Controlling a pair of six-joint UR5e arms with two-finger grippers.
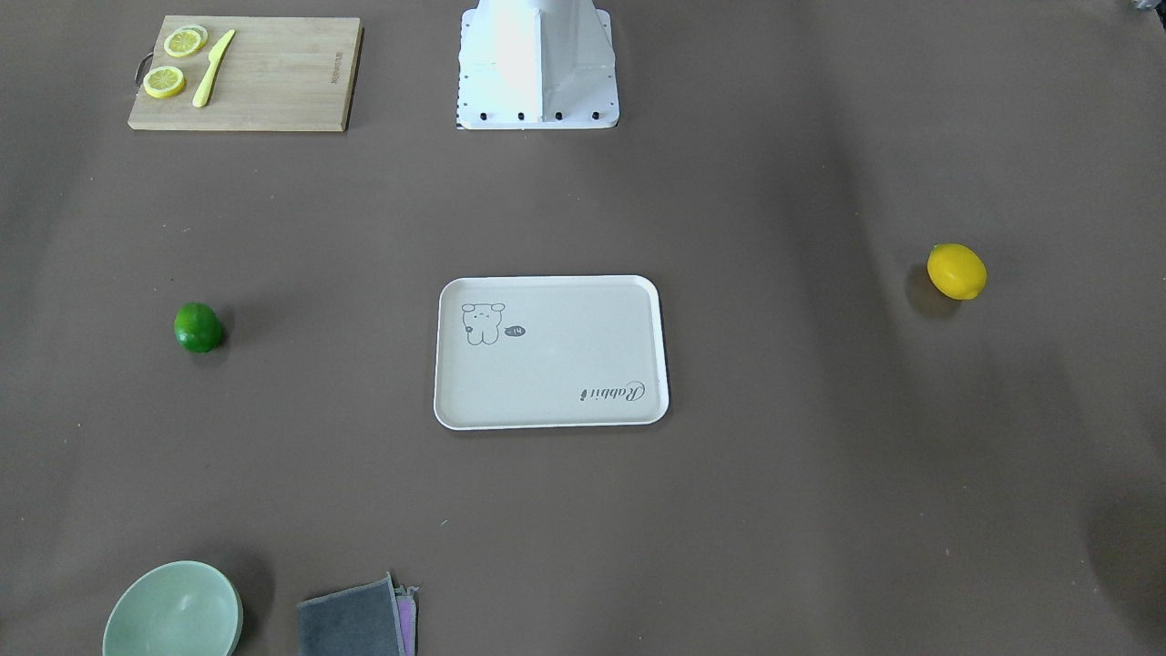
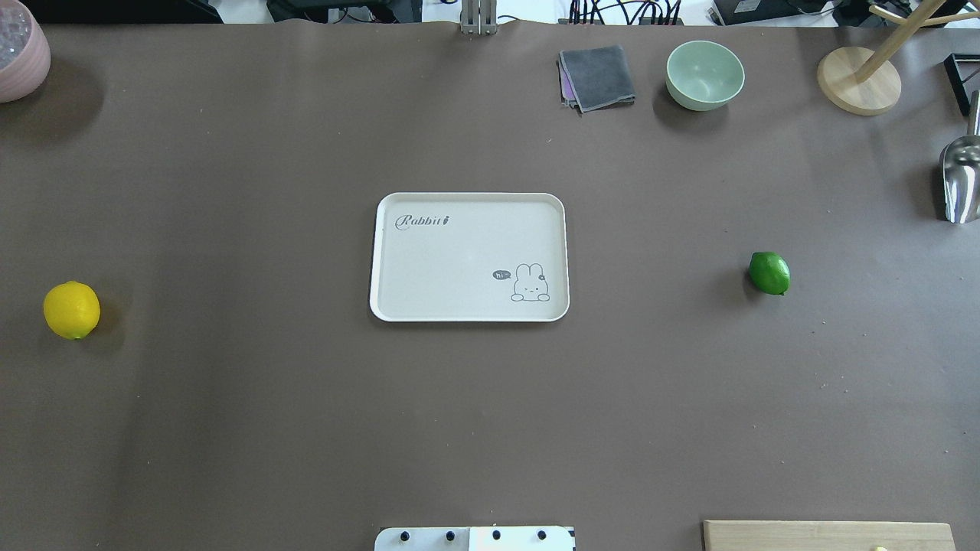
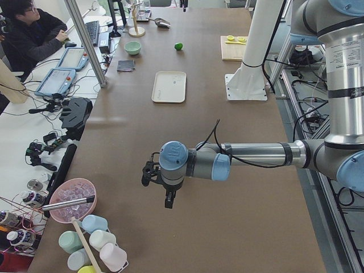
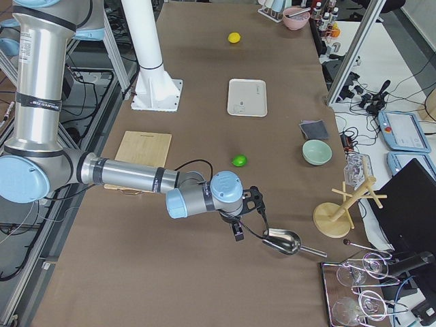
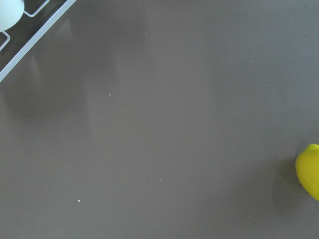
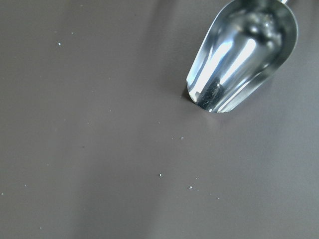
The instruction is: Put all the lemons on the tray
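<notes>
The off-white tray (image 2: 459, 260) with the rabbit drawing lies bare at the table's middle, also in the front view (image 1: 551, 364). The yellow lemon (image 2: 71, 310) rests on the table far to its left, and shows at the left wrist view's right edge (image 5: 310, 172). The green lemon (image 2: 769, 273) rests to the tray's right (image 1: 198, 328). My left gripper (image 3: 151, 173) hangs over the table's left end, seen only in the exterior left view. My right gripper (image 4: 255, 201) hangs beyond the green lemon (image 4: 239, 161), near a metal scoop. I cannot tell whether either is open.
A wooden cutting board (image 1: 273, 73) with lemon slices and a yellow knife sits near the robot's base (image 1: 537, 64). A green bowl (image 2: 704, 74), a grey cloth (image 2: 597, 76), a wooden stand (image 2: 857, 80), the metal scoop (image 6: 239, 55) and a pink bowl (image 2: 19, 53) line the far edge.
</notes>
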